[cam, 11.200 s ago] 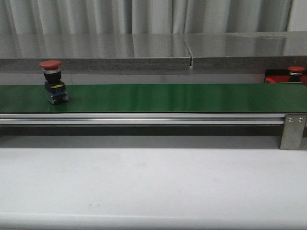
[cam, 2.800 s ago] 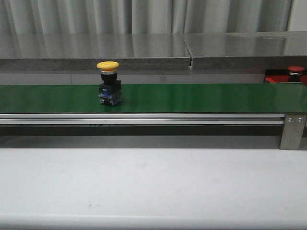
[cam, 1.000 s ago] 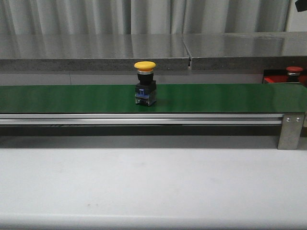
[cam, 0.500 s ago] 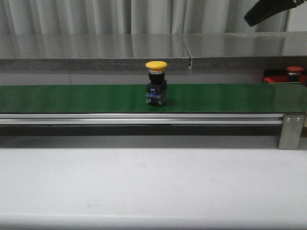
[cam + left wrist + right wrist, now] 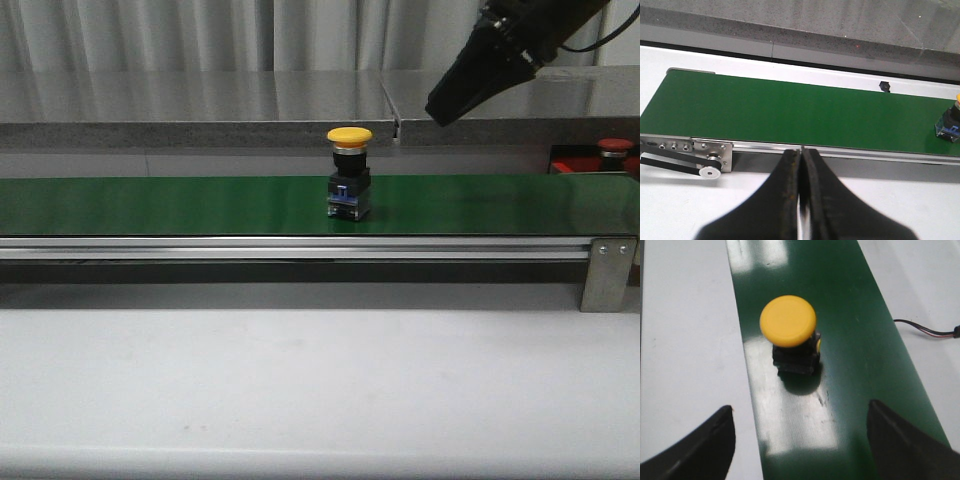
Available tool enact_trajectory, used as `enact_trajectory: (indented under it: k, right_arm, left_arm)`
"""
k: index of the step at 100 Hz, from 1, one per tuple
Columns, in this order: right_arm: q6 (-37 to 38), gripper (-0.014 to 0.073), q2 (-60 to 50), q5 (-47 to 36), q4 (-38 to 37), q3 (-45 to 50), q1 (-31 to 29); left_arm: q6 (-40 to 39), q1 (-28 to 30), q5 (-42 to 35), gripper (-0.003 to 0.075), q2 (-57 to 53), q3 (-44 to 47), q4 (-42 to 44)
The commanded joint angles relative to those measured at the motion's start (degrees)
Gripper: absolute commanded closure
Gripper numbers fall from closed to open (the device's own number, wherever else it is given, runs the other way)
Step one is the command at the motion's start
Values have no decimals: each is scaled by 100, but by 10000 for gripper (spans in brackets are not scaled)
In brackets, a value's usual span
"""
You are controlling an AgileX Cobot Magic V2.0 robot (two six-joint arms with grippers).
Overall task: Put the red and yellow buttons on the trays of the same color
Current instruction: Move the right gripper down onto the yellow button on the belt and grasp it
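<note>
Yellow button (image 5: 349,186) upright mid-belt (image 5: 200,205), right pincer (image 5: 800,440) spread wide above it — button ahead of the gap, off toward one finger — left pincer (image 5: 801,165) closed, farther off.

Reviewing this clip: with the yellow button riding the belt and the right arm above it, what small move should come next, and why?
Probably lower the right gripper over the yellow button and close on it. The right wrist view shows its fingers spread wide with the button standing upright between and ahead of them on the green belt, untouched. The left gripper is shut and far from it.
</note>
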Motion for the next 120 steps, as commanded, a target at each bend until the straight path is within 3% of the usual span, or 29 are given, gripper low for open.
enact_trajectory:
  k: [1, 86, 95, 112, 120]
  right_arm:
    - [-110, 46, -308, -277, 286, -19, 120]
    - [-366, 55, 245, -626, 746, 47, 426]
    - [-366, 126, 245, -641, 746, 47, 426]
    - [-336, 375, 234, -569, 741, 47, 420]
    - [-145, 394, 182, -554, 672, 47, 405]
  left_arm:
    - [-2, -39, -333, 741, 11, -158, -139]
    - [-2, -39, -333, 741, 11, -158, -139]
    - [-2, -39, -333, 741, 11, -158, -139]
    - [-2, -39, -333, 741, 11, -158, -139]
    - [-2, -39, -333, 741, 11, -158, -139]
